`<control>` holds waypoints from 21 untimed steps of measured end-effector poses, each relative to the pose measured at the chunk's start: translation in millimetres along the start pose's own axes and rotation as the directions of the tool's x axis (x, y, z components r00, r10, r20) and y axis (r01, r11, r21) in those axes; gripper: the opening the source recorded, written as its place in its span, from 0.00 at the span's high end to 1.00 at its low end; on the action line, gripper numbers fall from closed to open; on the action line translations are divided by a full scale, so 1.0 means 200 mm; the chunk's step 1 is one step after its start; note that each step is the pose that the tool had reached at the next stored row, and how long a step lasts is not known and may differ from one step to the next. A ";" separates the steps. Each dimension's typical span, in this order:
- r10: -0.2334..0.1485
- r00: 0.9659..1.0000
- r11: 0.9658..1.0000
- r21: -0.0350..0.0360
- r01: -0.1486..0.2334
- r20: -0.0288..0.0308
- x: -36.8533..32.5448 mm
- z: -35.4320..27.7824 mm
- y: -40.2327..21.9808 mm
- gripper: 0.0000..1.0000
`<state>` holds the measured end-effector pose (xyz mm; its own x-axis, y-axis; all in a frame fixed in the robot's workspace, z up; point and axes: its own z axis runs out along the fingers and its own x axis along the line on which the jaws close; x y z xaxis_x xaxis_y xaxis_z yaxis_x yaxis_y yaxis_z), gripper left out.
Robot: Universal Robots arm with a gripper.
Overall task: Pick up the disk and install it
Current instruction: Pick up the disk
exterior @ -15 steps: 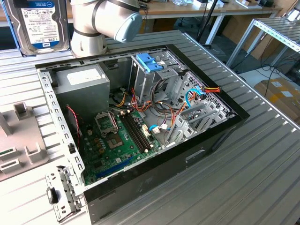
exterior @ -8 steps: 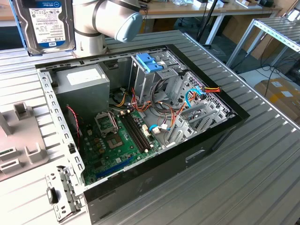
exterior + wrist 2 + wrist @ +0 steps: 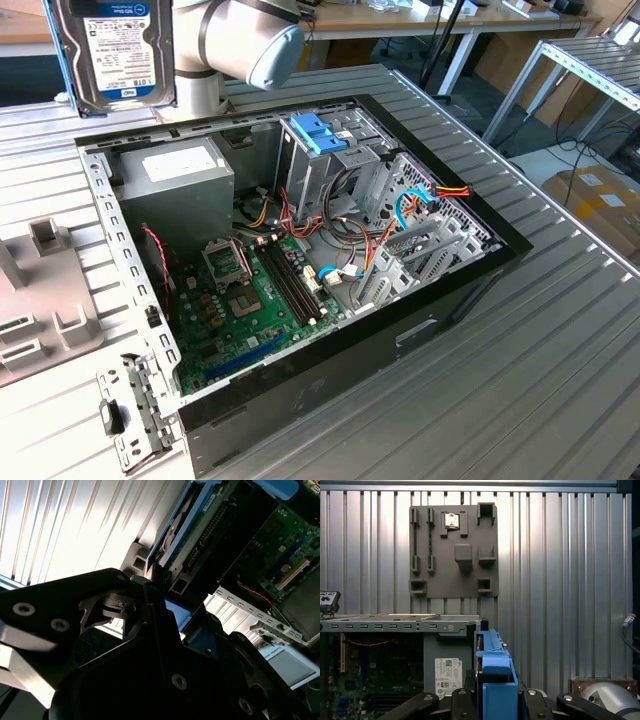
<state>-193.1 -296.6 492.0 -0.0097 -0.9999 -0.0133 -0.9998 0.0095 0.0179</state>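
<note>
The disk (image 3: pixel 115 50) is standing upright in the air, label facing the exterior view, just beside the arm's grey joint (image 3: pixel 250 40). A blue frame (image 3: pixel 495 672) is running along its edges. The gripper (image 3: pixel 495 700) is clamping the disk by that frame, jaws closed on either side. Below, the open computer case (image 3: pixel 300 390) is lying on the ribbed table (image 3: pixel 540 330), with the grey power box (image 3: pixel 185 190) in its far left corner

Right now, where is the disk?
The disk stands upright at the exterior view's upper left, beside the robot arm and near the power-supply box in the open computer case.
</note>
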 end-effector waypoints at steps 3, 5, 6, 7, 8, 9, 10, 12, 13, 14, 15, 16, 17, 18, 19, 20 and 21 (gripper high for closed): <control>0.000 1.000 1.000 0.000 0.000 0.000 0.000 0.000 -0.024 0.63; 0.000 1.000 1.000 0.000 0.000 -0.001 0.000 0.000 -0.039 0.63; 0.000 1.000 1.000 0.000 0.000 0.000 0.000 0.000 -0.047 0.63; 0.000 1.000 1.000 0.000 0.000 -0.001 -0.001 0.000 -0.055 0.63; 0.000 1.000 1.000 0.000 0.000 -0.001 -0.001 0.000 -0.064 0.63; 0.000 1.000 1.000 0.000 0.000 -0.001 -0.001 0.001 -0.070 0.63; 0.000 1.000 1.000 0.000 0.000 -0.001 -0.001 0.000 -0.077 0.63; 0.000 1.000 1.000 0.000 0.000 -0.001 0.001 0.000 -0.086 0.63; 0.000 1.000 1.000 0.000 0.000 -0.001 0.005 0.000 -0.092 0.63; 0.000 1.000 1.000 0.000 0.000 -0.001 0.008 0.001 -0.096 0.63; 0.000 1.000 1.000 0.000 0.000 -0.001 0.014 0.000 -0.101 0.63; 0.000 1.000 1.000 0.000 0.000 -0.001 0.019 0.000 -0.104 0.63; 0.000 1.000 1.000 0.000 0.000 -0.001 0.025 0.000 -0.108 0.63; 0.000 1.000 1.000 0.000 0.000 -0.001 0.035 0.001 -0.113 0.63; 0.000 1.000 1.000 0.000 0.000 -0.001 0.038 0.001 -0.116 0.63; 0.000 1.000 1.000 0.000 0.000 0.000 0.042 0.001 -0.119 0.63; 0.000 1.000 1.000 0.000 0.000 -0.001 0.048 0.001 -0.124 0.63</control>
<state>-168.4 -306.5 491.2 -0.0098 -0.9999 -0.0127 -0.9998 0.0096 0.0179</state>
